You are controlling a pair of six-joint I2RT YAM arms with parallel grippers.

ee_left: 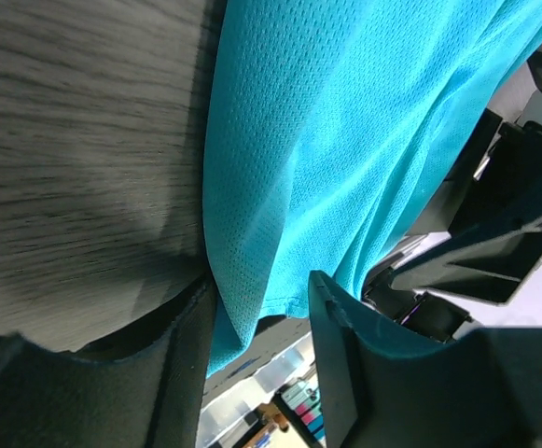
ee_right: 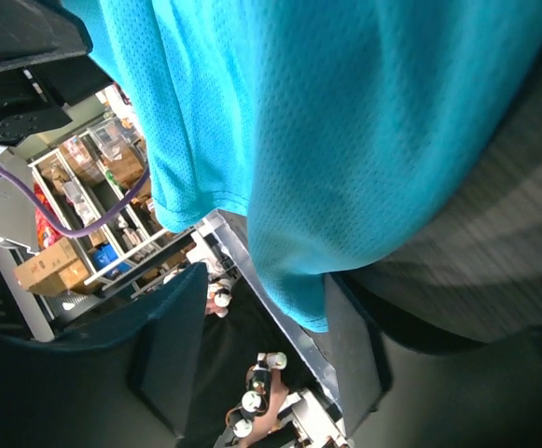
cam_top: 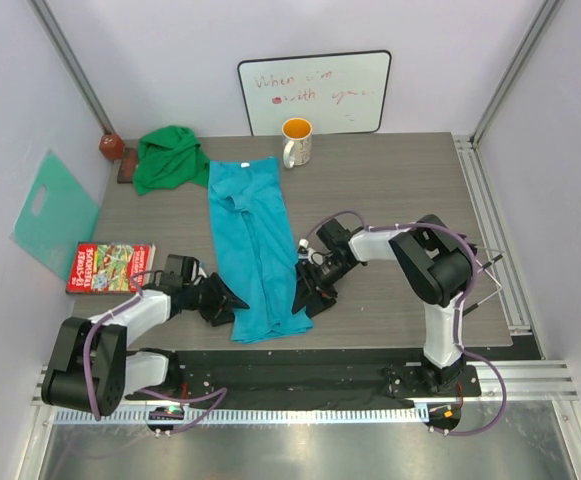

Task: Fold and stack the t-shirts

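Grippers flank the near hem: left gripper (cam_top: 232, 300) and right gripper (cam_top: 308, 292) each stand with jaws apart, the turquoise t-shirt (cam_top: 255, 240) edge between them, unpinched. It lies as a long narrow strip down the table (cam_top: 400, 200). Far left, the green t-shirt (cam_top: 170, 158) lies crumpled.

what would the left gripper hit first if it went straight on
The turquoise t-shirt: the left gripper points at its near edge, and the hem lies between its fingers. The right gripper seems to sit just beyond.
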